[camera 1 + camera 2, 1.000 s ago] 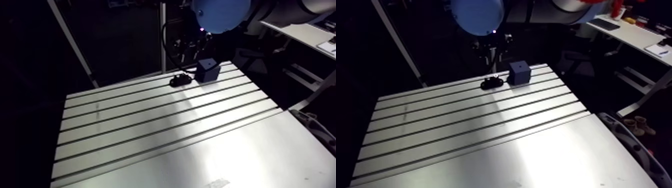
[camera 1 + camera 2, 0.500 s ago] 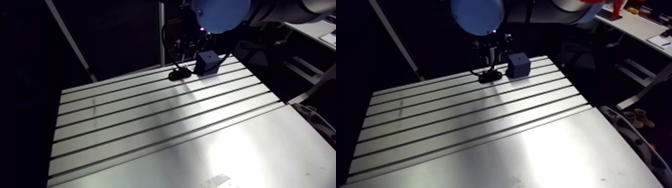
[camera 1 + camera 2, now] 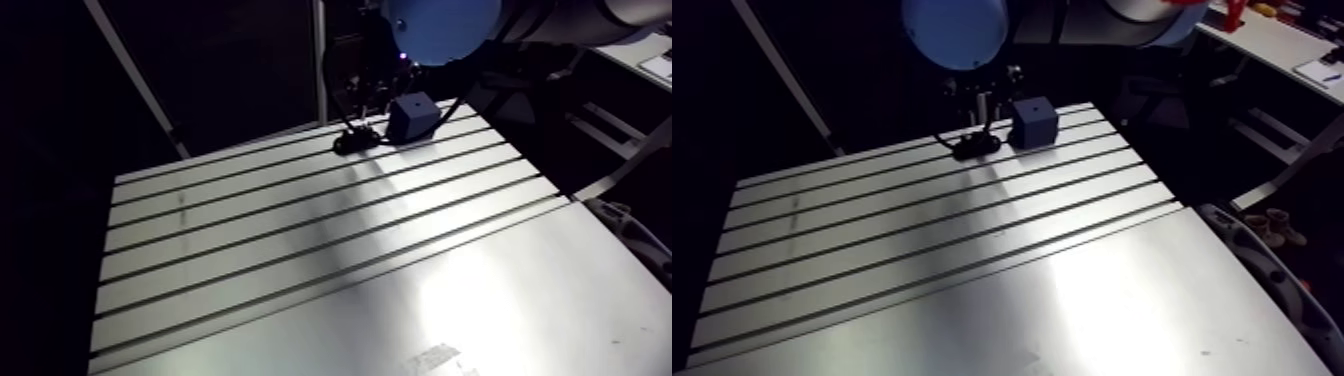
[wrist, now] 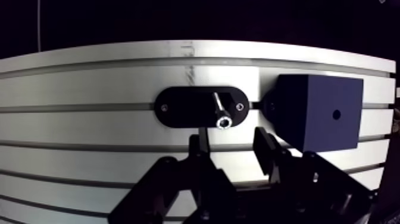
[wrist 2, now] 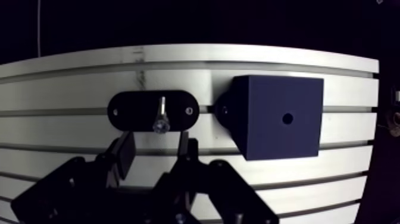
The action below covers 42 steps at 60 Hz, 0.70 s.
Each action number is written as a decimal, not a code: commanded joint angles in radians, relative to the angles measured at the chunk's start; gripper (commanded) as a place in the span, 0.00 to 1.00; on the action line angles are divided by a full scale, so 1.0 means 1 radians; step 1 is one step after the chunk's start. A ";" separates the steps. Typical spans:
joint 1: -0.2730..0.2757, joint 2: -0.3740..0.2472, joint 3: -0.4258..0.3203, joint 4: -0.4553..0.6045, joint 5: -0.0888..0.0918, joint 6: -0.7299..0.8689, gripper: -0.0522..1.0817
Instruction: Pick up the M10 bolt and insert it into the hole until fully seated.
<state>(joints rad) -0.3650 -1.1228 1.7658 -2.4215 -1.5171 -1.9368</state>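
As the tool (image 4: pixel 231 138) has dropped, the bolt (image 4: pixel 221 112) sits just ahead

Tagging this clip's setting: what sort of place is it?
Probably a robotics lab test bench: slotted aluminium table, black oval holder presenting a bolt, dark blue block with one hole, open gripper near the holder.

The gripper (image 4: pixel 231 142), fingers spread, is hanging w/ its gap facing the bolt (image 4: pixel 221 114), which is standing on the black holder (image 4: pixel 178 107). The blue block (image 4: pixel 318 113) is crowding one end of holder, just beside it; opp. end and the slotted table (image 3: pixel 300 260) beyond are lying open.
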 commanded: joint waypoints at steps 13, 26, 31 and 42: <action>0.000 0.027 -0.013 -0.011 0.018 0.000 0.48; 0.000 0.039 -0.018 -0.011 0.015 0.000 0.48; 0.000 0.039 -0.019 -0.010 0.015 -0.001 0.48; 0.000 0.044 -0.021 -0.011 0.015 -0.001 0.48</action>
<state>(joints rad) -0.3649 -1.0843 1.7476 -2.4319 -1.5020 -1.9373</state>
